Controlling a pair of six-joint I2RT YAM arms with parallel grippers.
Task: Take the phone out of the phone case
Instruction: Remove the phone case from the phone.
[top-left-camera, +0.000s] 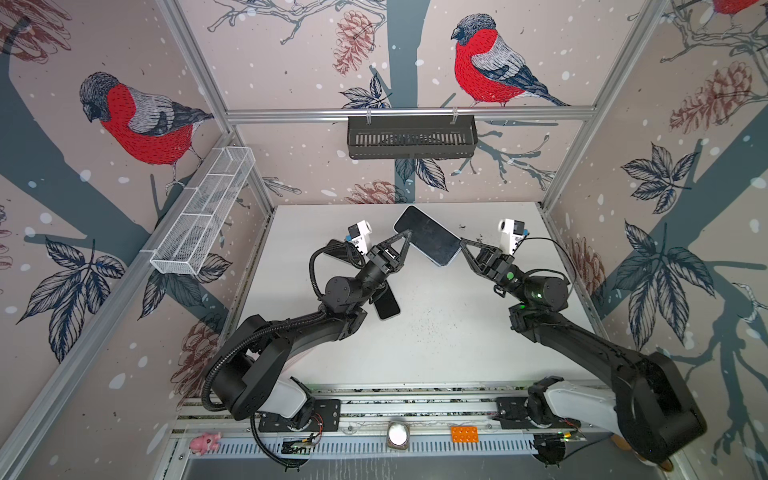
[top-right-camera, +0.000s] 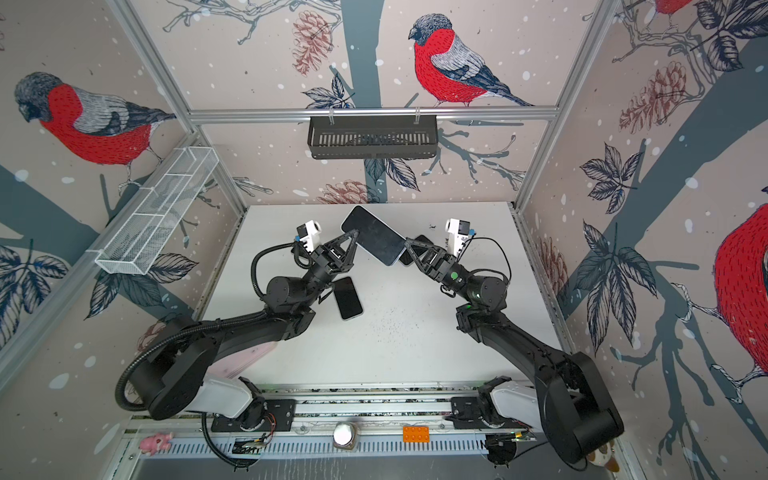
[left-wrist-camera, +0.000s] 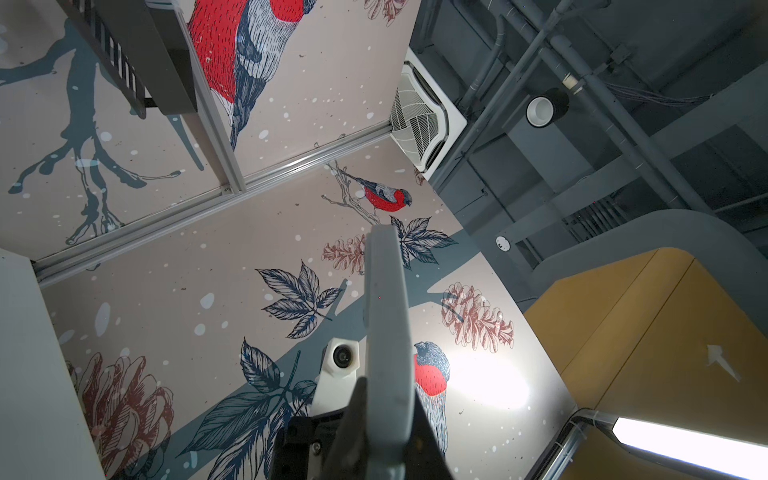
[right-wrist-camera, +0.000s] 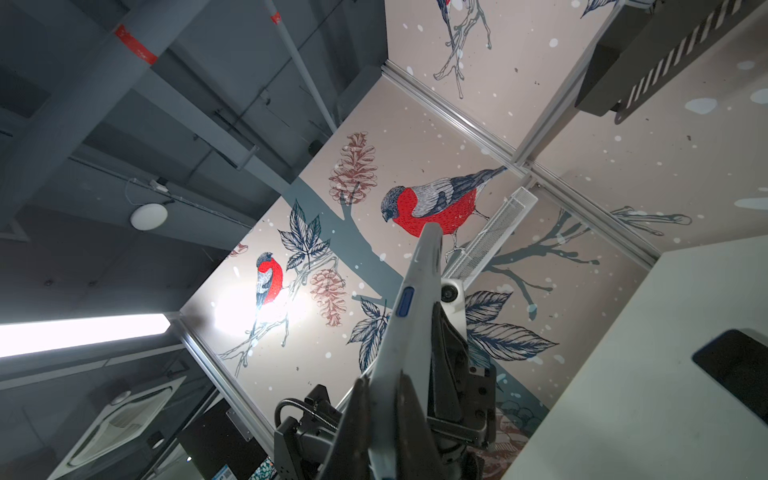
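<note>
So the phone (top-left-camera: 428, 235) is up in the air, well clear of the tabletop (top-left-camera: 436, 340), hanging between the two arms near the back. It sits in its light grey phone case (right-wrist-camera: 417, 291), dark face up toward the top cameras and turned diagonally.

The left gripper (top-left-camera: 409, 235) has its jaws clamped on the phone case's edge on its side. The right gripper (top-left-camera: 462, 243) has its jaws clamped on the opposite side, by the right-hand corner. Both wrist views show the case edge-on, sticking up out of the jaws. There's a little blue button on the edge in the right wrist view.

A second phone (top-left-camera: 386, 308) lies flat on the tabletop, partly tucked under the left arm.
</note>
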